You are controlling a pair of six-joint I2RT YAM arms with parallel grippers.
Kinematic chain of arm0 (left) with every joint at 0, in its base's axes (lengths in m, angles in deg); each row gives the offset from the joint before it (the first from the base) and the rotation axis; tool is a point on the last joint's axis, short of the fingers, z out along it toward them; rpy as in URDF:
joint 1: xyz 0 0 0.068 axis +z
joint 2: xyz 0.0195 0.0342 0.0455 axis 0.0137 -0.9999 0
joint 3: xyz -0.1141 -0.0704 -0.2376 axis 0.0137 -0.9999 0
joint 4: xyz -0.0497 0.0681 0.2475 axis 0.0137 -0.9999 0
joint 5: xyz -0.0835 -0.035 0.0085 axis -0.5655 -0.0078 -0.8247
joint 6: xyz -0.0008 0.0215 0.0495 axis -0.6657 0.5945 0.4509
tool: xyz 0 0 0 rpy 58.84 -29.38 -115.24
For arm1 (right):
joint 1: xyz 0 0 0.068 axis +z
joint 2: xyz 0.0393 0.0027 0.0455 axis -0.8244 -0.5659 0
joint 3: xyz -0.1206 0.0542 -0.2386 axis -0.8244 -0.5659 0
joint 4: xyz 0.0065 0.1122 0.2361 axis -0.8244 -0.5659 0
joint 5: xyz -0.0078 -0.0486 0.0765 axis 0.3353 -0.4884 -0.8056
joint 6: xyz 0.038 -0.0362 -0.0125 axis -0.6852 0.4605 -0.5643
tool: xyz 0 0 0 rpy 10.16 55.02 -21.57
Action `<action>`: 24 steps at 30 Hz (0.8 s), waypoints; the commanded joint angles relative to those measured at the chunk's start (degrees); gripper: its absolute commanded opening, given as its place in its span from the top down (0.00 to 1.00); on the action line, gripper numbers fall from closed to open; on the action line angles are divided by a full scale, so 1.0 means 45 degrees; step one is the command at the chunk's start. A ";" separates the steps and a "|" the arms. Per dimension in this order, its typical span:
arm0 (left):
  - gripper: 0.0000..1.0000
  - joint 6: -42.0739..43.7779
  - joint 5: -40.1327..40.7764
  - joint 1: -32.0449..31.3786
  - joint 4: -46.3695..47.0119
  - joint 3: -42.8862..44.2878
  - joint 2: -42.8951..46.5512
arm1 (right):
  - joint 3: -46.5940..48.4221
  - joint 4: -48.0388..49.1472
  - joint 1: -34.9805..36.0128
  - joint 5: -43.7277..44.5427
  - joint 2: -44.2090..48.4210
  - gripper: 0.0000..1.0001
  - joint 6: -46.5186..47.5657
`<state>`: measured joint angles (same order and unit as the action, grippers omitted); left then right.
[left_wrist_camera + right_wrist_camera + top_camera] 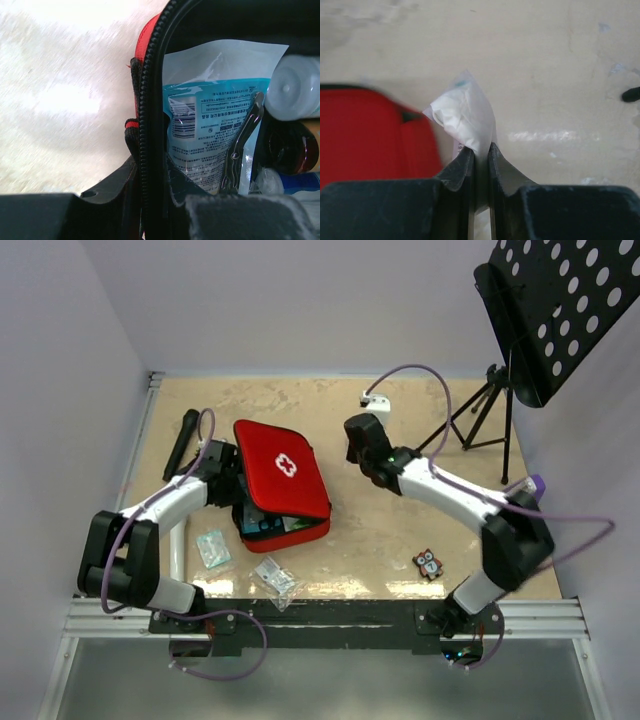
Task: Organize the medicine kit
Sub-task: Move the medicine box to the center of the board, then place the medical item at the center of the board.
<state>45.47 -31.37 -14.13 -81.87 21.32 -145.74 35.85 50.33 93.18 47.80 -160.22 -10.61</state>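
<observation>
**Q:** What lay toward the bench's (380,540) left edge?

**A:** A black tube (182,445) lay near the far-left corner. Just right of it, the left gripper (228,472) was clamped on the kit's (283,472) zipper rim. The kit sat left of bench centre with its lid partly raised. A blue sachet (210,125) and a white bottle (295,87) were inside. Two clear packs (212,548) (278,580) lay by the near edge.

**Q:** And the right side?

**A:** The right gripper (480,155) was just right of the kit, above the bench. Its jaws were pressed together on a white packet (465,112). A small patterned item (428,562) lay near the near edge, toward the right.
</observation>
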 commanded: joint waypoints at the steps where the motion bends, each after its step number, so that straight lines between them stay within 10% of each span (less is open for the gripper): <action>1: 0.81 -0.1130 -0.1221 -0.0354 0.2005 0.1308 -0.0580 | -0.1480 -0.0428 0.2175 0.0540 0.3978 0.94 -0.0248; 13: 0.81 -0.1990 -0.1865 -0.1039 0.2436 0.3847 -0.3139 | -0.4590 -0.0470 0.7937 -0.2388 0.8127 0.94 -0.0580; 24: 0.78 -0.1405 -0.1378 -0.1039 0.1498 0.4864 -0.3004 | -0.2249 0.0780 0.9466 -0.2916 0.3233 0.96 0.0221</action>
<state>41.36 -33.44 -18.57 -80.60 38.22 -161.37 20.28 49.74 135.60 35.67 -137.88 -11.49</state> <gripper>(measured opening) 0.225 0.125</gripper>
